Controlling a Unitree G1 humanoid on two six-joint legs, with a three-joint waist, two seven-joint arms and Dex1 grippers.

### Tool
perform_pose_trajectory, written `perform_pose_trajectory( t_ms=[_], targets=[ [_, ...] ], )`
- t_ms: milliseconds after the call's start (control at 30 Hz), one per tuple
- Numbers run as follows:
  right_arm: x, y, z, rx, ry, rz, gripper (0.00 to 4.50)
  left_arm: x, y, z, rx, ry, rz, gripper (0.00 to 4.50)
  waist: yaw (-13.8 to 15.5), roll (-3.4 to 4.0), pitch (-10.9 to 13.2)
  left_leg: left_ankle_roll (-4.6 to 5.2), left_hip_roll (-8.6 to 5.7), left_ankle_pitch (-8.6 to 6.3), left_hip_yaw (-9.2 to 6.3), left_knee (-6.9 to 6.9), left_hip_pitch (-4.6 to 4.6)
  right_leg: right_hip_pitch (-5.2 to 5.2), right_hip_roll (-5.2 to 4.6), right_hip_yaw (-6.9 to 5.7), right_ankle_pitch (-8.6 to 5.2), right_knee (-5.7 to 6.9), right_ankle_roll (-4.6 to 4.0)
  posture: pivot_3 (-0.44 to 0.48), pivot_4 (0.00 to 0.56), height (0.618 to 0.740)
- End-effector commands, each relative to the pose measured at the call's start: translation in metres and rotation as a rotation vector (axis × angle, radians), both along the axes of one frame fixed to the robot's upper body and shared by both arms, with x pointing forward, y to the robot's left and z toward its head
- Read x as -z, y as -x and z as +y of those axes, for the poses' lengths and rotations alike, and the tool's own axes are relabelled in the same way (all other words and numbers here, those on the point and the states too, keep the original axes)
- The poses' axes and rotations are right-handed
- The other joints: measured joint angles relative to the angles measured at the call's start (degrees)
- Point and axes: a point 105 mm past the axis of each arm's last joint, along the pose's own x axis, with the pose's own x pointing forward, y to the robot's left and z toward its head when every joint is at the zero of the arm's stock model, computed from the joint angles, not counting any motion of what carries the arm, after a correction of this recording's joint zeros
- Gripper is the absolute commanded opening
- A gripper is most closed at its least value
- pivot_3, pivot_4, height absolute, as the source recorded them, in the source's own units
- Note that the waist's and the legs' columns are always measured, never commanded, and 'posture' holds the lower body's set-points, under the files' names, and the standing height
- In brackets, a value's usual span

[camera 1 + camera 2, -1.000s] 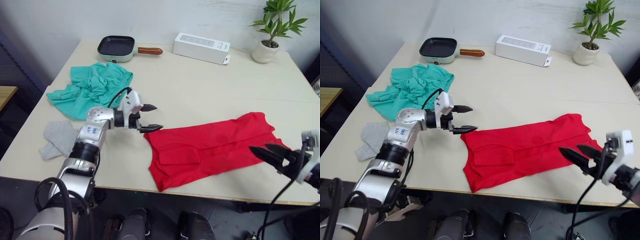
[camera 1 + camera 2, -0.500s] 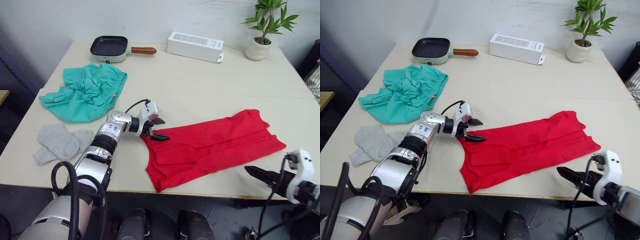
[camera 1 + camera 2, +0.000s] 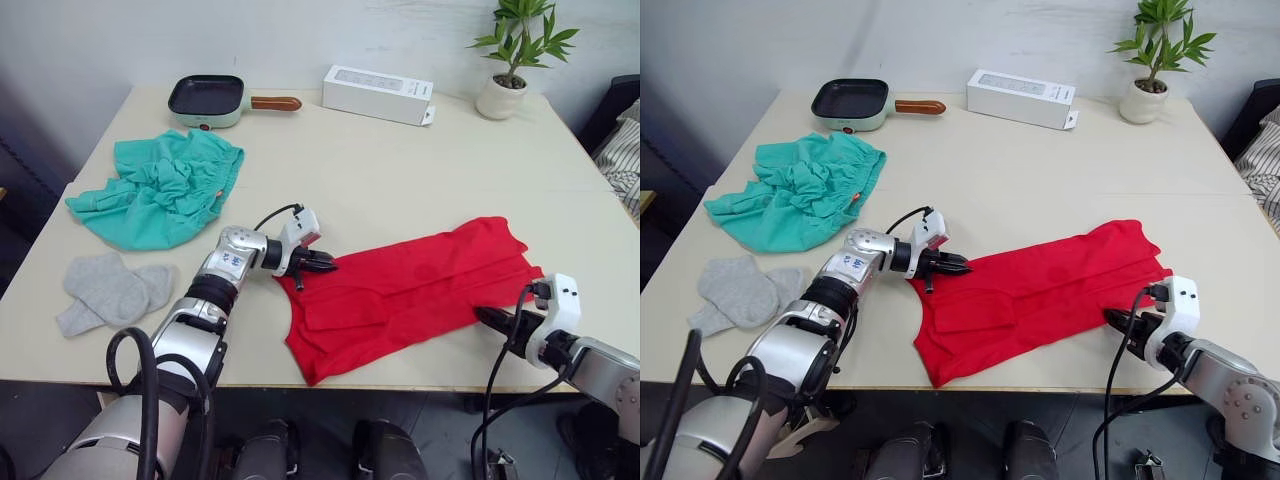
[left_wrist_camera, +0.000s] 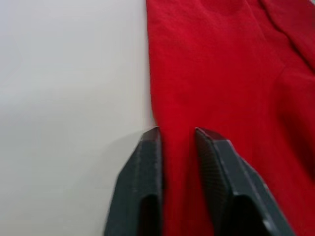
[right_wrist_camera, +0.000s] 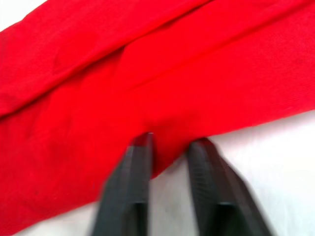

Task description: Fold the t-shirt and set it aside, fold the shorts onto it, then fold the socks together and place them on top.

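Both end effectors straddle opposite edges of the t-shirt, left end effector and right end effector narrowly parted around cloth, likely to lift and fold it.

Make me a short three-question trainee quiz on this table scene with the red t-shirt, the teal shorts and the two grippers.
1. True or false: the left gripper is at an edge of the red t-shirt.
2. Which garment lies nearest the frying pan? A) teal shorts B) grey socks C) t-shirt
3. Fill in: the right gripper is at the t-shirt's edge nearest the table's ____ edge.

Key: 1 true; 2 A; 3 front.
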Motion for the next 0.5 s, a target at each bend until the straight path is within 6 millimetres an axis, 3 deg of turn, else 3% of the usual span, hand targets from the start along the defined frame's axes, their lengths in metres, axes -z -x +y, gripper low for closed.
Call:
perform_pose_trajectory(
  t_ms=[33,267,500],
  targets=[
    [0.0,-0.009,0.009,-0.057,0.001,-0.015,0.0,0.003,0.004,0.008,-0.021,-0.003,-0.006,0.01,-0.3,0.0,0.0,-0.01,0.01,0.0,0.03,-0.01,0.02,0.0,0.0,0.03,0.0,0.02,0.0,0.0,0.15,0.74],
    [-0.017,-0.053,0.009,-0.121,0.084,-0.102,0.0,-0.01,0.016,0.02,-0.137,0.086,-0.046,0.01,-1.3,0.02,0.0,-0.11,0.02,0.04,0.15,0.0,0.09,-0.02,-0.01,0.19,0.0,0.11,0.0,0.0,0.15,0.74],
    [-0.032,-0.117,0.015,-0.204,0.239,-0.204,0.0,-0.014,0.047,0.026,-0.321,0.162,-0.053,0.01,-1.0,0.07,0.0,-0.29,-0.02,0.16,0.28,-0.01,0.08,-0.08,0.03,0.34,0.0,0.32,0.0,0.0,0.15,0.74]
  ],
)
